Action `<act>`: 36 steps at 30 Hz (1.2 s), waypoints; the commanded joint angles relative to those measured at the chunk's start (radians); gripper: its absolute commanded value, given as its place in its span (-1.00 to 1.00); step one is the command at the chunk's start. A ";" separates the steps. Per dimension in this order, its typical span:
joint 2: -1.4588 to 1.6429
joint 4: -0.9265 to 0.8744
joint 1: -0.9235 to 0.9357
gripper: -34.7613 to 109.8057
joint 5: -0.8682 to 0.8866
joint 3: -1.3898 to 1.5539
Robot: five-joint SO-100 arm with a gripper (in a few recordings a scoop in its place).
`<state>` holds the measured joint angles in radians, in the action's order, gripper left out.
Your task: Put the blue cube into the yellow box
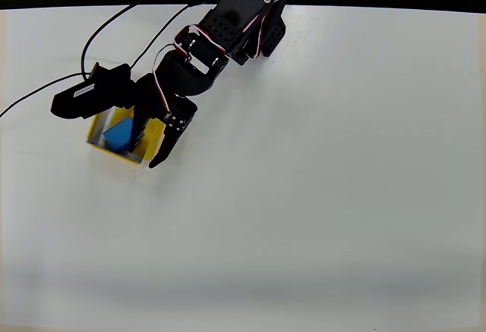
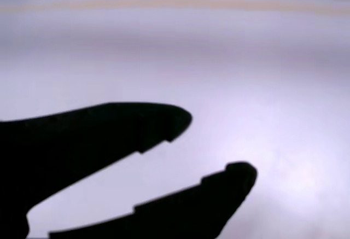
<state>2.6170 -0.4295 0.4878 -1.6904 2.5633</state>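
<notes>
The cube (image 1: 118, 134) lies inside the box (image 1: 96, 125), which stands near the far left corner of the white surface (image 1: 319, 195) in the overhead view. The gripper (image 1: 146, 147) hangs over the box's right side with its fingers (image 2: 164, 121) spread apart and nothing between them; the wrist view confirms the gap. Judged from this, the placement is done. What remains is to lift the arm away from the box.

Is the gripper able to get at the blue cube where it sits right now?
Probably yes. The blue cube lies inside the open-topped yellow box, nothing covering it. The gripper is open right above the box, though the walls leave tight room for the fingers.
</notes>
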 commanded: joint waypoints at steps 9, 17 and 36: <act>0.357 -0.411 -0.334 -0.52 0.046 0.126; 0.543 -0.598 -0.471 -0.52 0.066 0.318; 0.729 -0.930 -0.528 -0.52 0.032 0.581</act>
<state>3.3180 -1.3054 -0.0430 -1.6613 3.1170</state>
